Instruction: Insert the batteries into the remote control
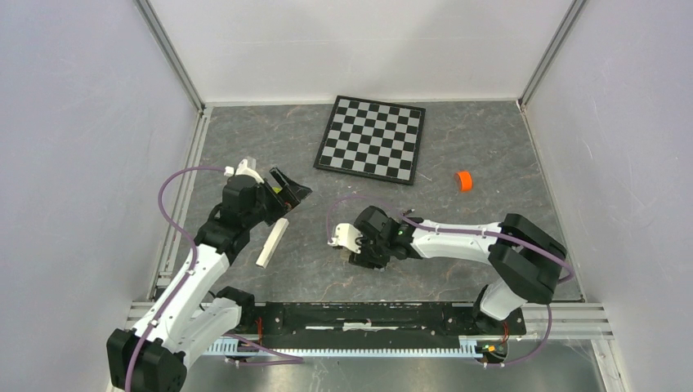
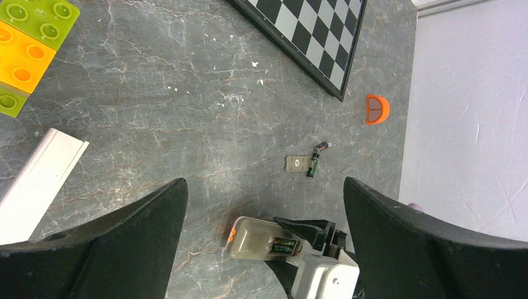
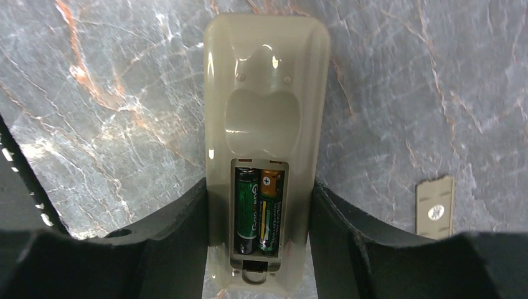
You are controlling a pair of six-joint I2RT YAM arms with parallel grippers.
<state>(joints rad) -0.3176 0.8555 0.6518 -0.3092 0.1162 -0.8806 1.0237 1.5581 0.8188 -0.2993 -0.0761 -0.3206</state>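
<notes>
Top cam looks down from high at the near edge over the whole table (image 1: 458,163), left wrist cam hangs well up looking across it, right wrist cam's super close, both wrist views sharing the remote control (image 3: 268,93).

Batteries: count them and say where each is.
4 batteries: two sit side by side in the remote control's recess; two lie loose on the table beside a grey plate. More may be hidden.

Left pincer (image 2: 264,187), spread wide; remote control (image 2: 252,240), back up, batteries (image 2: 284,247) seated in recess; loose battery (image 2: 313,166) beside small plate (image 2: 295,163) on table (image 2: 155,112); orange cap (image 2: 377,109); checkerboard (image 2: 311,31); cream block (image 2: 37,180); bricks (image 2: 28,43).
</notes>
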